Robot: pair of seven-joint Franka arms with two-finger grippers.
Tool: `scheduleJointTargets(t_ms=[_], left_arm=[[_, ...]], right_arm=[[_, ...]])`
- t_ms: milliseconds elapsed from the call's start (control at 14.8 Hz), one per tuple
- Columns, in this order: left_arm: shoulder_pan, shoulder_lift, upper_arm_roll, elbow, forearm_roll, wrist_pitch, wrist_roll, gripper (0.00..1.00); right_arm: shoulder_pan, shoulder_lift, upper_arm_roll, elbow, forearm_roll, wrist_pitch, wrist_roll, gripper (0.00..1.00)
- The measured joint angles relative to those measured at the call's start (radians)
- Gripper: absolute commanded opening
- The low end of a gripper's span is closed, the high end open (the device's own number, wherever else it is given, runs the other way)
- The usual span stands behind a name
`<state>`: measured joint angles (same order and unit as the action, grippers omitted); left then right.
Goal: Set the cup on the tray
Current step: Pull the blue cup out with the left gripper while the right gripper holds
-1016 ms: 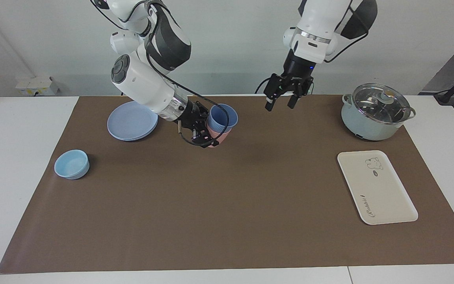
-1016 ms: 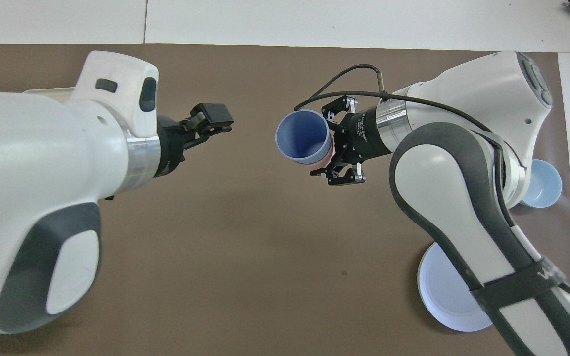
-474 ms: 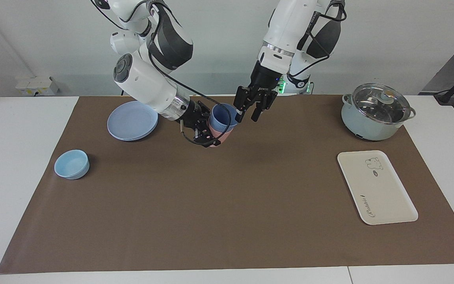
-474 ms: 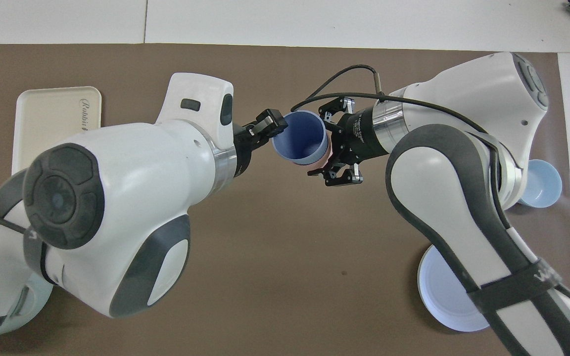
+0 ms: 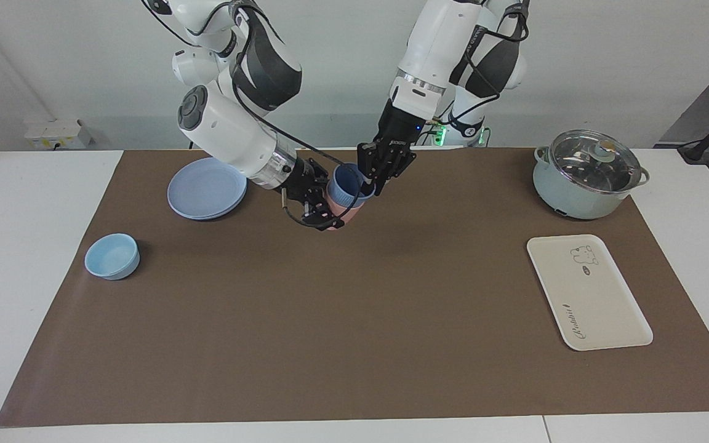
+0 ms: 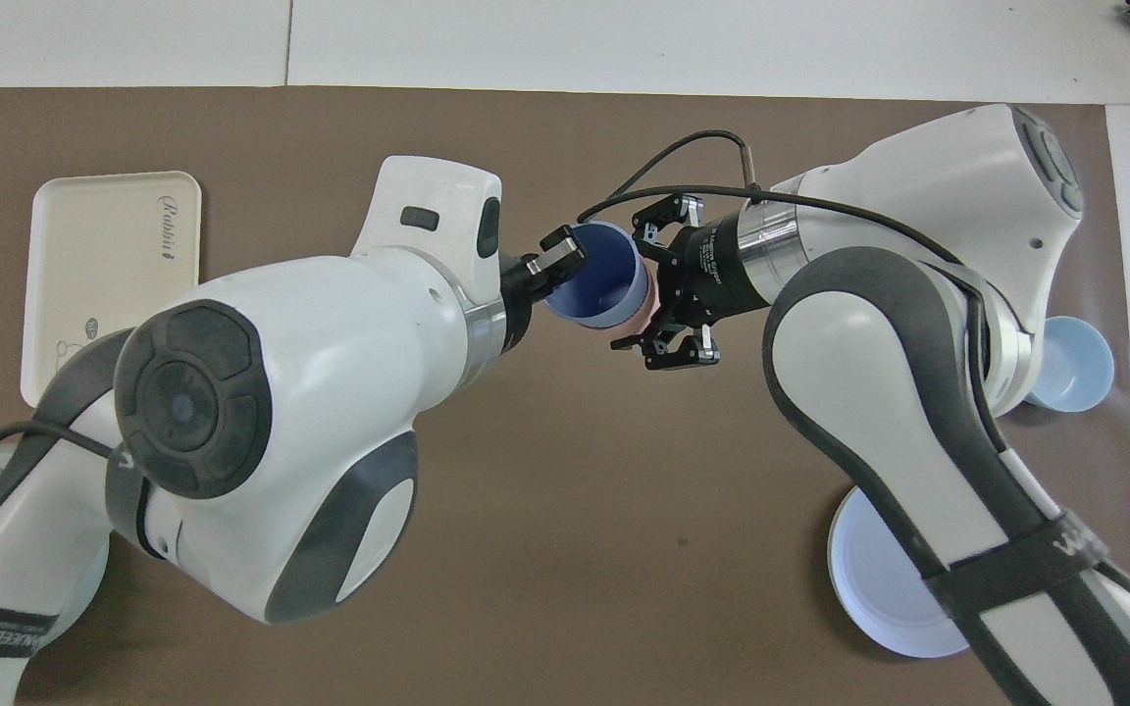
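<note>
The right gripper (image 5: pixel 324 209) is clenched on a pink cup (image 5: pixel 337 214) with the periwinkle cup (image 5: pixel 347 184) nested in it, both held tilted above the table (image 5: pixel 354 320) beside the blue plate (image 5: pixel 205 188); the left gripper (image 5: pixel 372 179) sits at the cup's rim, one of its fingers (image 6: pixel 557 261) inside and one outside, though whether they grip the wall cannot be told; the tray (image 5: pixel 607 307) lies well apart toward the left arm's end, near the lidded pot (image 5: pixel 585 173); a light-blue bowl (image 5: pixel 112 256) rests toward the right arm's end.
</note>
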<state>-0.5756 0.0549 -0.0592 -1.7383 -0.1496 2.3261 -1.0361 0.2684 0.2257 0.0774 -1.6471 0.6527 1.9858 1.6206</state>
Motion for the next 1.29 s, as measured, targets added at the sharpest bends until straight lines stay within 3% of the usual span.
scheduleJointTargets(t_ms=[339,745,1016,1286], left_arm=[[-0.009,0.002,0.0,0.014,0.0,-0.016,-0.005,0.0],[-0.002,0.01,0.036,0.169,0.0,-0.221,-0.011,0.0],[0.122,0.002,0.053,0.262,0.009,-0.421,0.039,0.0],[0.304,-0.023,0.056,0.262,0.011,-0.471,0.244,0.0]], right_arm=[[-0.001,0.004,-0.008,0.002,-0.01,0.005,0.003,0.0],[-0.005,0.004,-0.008,0.003,-0.01,-0.005,-0.001,0.0],[-0.049,0.005,-0.009,-0.005,-0.001,-0.029,-0.069,0.0],[-0.135,0.066,-0.01,-0.052,0.099,-0.029,-0.303,0.0]])
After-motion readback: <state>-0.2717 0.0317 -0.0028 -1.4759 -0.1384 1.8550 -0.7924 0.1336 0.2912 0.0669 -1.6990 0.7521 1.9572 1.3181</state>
